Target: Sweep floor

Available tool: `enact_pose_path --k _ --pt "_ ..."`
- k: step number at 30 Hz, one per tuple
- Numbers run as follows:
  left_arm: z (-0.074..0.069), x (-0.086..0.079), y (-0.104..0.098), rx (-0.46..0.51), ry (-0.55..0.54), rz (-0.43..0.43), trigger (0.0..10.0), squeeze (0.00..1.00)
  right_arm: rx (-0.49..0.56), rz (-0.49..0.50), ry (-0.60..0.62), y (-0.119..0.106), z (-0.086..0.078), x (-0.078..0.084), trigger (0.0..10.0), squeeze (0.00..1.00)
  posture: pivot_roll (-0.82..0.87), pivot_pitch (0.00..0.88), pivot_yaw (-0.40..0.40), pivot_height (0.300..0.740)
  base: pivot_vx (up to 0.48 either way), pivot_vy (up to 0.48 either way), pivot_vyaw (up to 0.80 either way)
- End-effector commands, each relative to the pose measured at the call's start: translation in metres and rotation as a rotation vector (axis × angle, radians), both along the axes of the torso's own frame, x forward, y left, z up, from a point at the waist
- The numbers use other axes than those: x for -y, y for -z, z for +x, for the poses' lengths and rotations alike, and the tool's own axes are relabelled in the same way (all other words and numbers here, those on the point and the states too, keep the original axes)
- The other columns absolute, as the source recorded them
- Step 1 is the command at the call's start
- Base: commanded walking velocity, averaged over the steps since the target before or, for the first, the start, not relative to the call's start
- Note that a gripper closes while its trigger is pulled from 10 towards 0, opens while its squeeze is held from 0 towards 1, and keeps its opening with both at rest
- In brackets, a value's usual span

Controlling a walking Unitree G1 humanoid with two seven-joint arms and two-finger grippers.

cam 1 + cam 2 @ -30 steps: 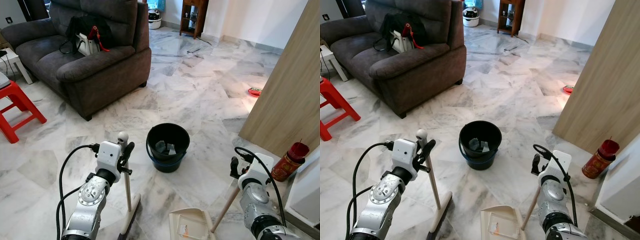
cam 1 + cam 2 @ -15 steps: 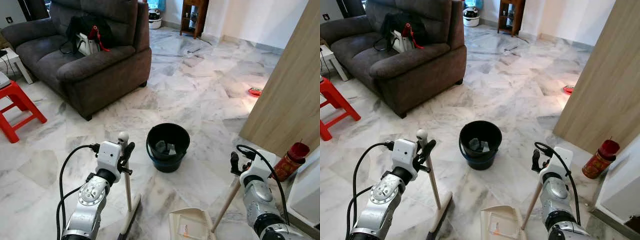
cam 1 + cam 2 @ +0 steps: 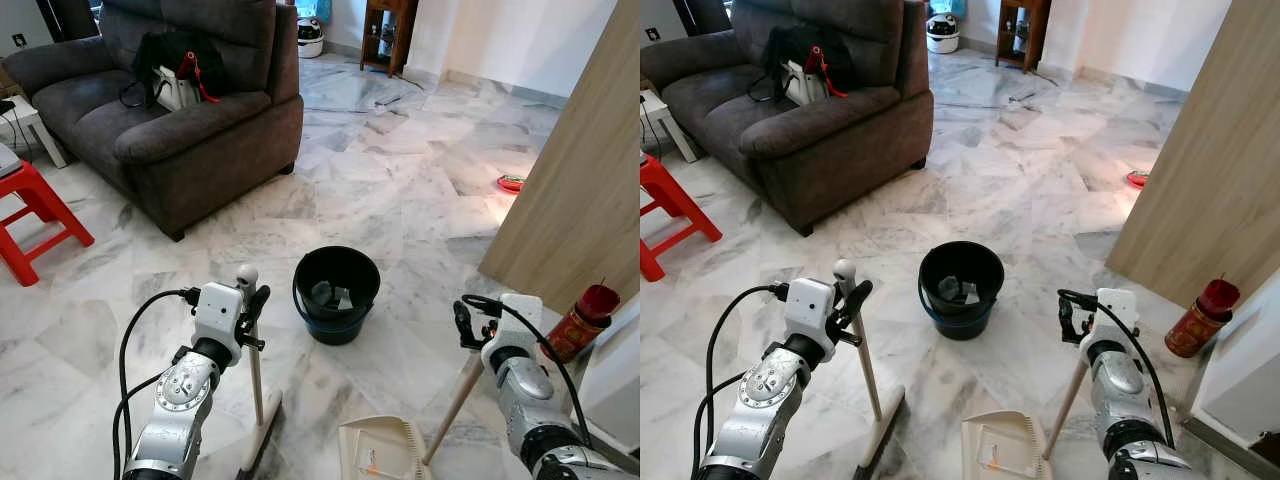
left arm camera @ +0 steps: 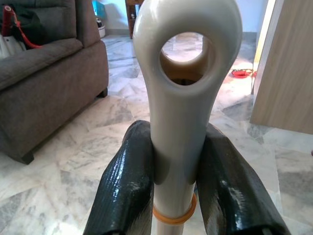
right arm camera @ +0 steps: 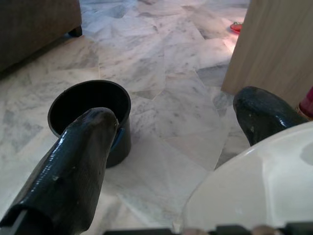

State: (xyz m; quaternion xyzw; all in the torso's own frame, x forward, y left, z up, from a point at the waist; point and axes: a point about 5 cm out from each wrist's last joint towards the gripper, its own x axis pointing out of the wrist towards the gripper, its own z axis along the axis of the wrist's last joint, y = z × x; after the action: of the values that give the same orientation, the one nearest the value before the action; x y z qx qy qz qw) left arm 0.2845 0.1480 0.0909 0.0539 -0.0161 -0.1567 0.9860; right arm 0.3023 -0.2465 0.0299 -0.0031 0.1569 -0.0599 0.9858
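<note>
Grey-veined white marble floor (image 3: 400, 190), round black plastic bucket (image 3: 336, 293), cream plastic dustpan (image 3: 378, 450), dark grey fabric sofa (image 3: 190, 120), red plastic stool (image 3: 35, 215).

Two black fingers (image 5: 73, 166) spread wide over marble floor (image 5: 166, 112); black bucket (image 5: 90, 105) beyond the left one; pale rounded handle end (image 5: 254, 191) close by; wooden panel (image 5: 274, 44) behind.

Both arms are silver metal with round, ribbed joint housings, each ending in a white boxy wrist block. A black cable loops from each block back along the forearm — the left arm (image 3: 180, 400) carries a wide double loop, the right arm (image 3: 530, 400) a tighter one. The fingers (image 4: 126, 186) are glossy black, rounded and slightly textured
</note>
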Motion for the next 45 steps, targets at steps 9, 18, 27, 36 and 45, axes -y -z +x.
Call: enact_pose_path --k 9,18,27,36,45 --pt "0.002 0.001 -0.01 0.037 0.016 0.007 10.0 0.0 -0.041 -0.068 -0.054 0.003 -0.002 0.001 10.0 0.0 0.13 0.0 -0.008 0.74 0.0 0.0 0.0" --pt "0.002 0.002 -0.009 0.033 0.018 0.006 10.0 0.0 -0.076 -0.079 0.053 0.007 -0.007 0.01 10.0 0.0 0.13 0.0 -0.007 0.74 0.0 0.0 0.0" --pt "0.002 0.002 -0.009 0.033 0.018 0.005 10.0 0.0 -0.079 -0.047 0.125 0.006 -0.006 0.014 10.0 0.0 0.13 0.0 -0.006 0.74 0.0 0.0 0.0" --pt "0.001 0.003 -0.008 0.028 0.024 0.006 10.0 0.0 -0.079 -0.057 0.14 0.003 -0.007 0.024 10.0 0.0 0.13 0.0 -0.005 0.74 0.0 0.0 0.0" --pt "0.001 0.004 -0.007 0.025 0.029 0.006 10.0 0.0 -0.082 -0.069 0.119 0.003 -0.008 0.025 10.0 0.0 0.13 0.0 -0.005 0.74 0.0 0.0 0.0"
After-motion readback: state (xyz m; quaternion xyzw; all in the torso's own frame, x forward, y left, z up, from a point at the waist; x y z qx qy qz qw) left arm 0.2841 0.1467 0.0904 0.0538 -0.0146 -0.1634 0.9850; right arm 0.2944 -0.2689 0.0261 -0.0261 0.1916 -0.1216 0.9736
